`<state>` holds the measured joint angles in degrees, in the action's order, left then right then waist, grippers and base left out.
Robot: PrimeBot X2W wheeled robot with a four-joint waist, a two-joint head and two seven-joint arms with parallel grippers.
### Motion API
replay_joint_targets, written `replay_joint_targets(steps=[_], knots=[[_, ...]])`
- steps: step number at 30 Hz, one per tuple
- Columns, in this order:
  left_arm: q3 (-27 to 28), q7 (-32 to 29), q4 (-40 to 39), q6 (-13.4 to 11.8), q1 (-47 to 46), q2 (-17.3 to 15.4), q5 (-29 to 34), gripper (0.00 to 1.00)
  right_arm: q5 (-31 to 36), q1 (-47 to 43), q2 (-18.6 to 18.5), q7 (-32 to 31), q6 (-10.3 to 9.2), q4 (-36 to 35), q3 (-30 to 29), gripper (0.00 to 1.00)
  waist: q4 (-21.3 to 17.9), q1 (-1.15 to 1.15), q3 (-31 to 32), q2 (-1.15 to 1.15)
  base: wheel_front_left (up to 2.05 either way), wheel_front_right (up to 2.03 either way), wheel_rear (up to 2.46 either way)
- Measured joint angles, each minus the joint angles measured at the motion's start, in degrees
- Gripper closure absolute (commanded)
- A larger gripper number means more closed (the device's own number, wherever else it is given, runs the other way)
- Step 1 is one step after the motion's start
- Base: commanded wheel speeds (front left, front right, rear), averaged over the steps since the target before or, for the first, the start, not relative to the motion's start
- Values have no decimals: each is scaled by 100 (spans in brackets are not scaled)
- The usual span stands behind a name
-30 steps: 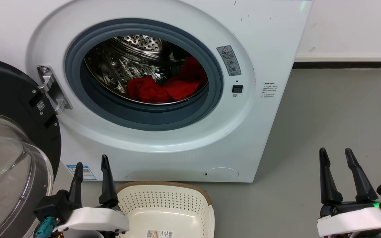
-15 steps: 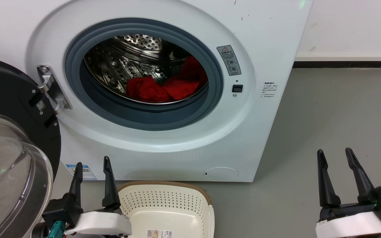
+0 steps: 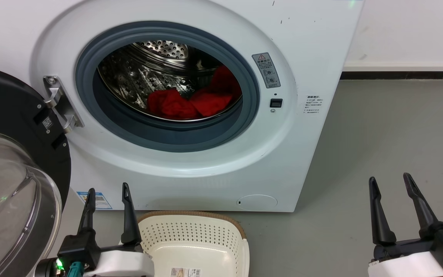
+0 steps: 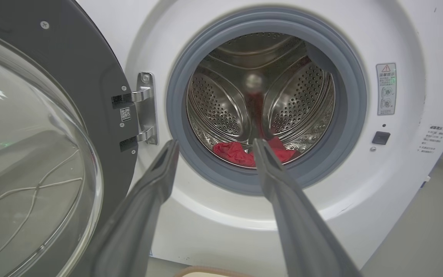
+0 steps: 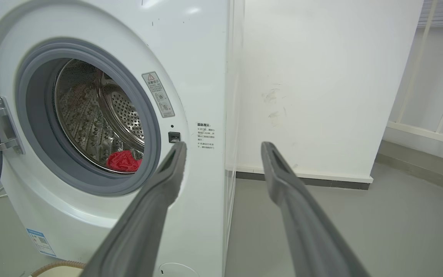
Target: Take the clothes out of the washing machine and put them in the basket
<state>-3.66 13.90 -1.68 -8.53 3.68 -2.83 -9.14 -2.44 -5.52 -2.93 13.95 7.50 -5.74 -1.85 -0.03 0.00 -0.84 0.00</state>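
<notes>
The red clothes (image 3: pixel 185 104) lie in a crumpled heap on the bottom of the shiny perforated drum (image 3: pixel 133 77). The heap runs left to right, and its right end rides up the drum's right wall. Around them is the grey rubber ring (image 3: pixel 167 136) of the washing machine (image 3: pixel 313 46), porthole facing me. Its black-framed glass door (image 3: pixel 10 173) is swung wide open on the left.

Down on the grey floor (image 3: pixel 379 127), just in front of the machine's foot, sits the cream basket (image 3: pixel 190 214). It's mouth up, long side left to right, with a label sticker (image 3: pixel 185 272) showing on its bottom.

My left gripper (image 3: pixel 108 188) hovers just left of the basket, fingers spread with nothing between them, pointing at the porthole. My right gripper (image 3: pixel 388 177) hangs well off to the right over the floor. Its fingers are apart too and hold nothing, aimed past the machine's right edge toward the white wall (image 5: pixel 321 77).
</notes>
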Motion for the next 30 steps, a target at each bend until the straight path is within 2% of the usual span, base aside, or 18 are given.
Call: replay_joint_targets(steps=[11, 30], knots=[[-11, 108, 1, -5, 62, -1, 312, 0, 357, -46, 0, 114, 0, -33, -8, 0, -10, 0, -1, 0, 0, 0, 0], [11, 116, 196, 81, 73, -2, 124, 0, 283, -60, -1, 114, 0, 73, -29, 0, -4, 0, 0, 0, 0, 0, 0]])
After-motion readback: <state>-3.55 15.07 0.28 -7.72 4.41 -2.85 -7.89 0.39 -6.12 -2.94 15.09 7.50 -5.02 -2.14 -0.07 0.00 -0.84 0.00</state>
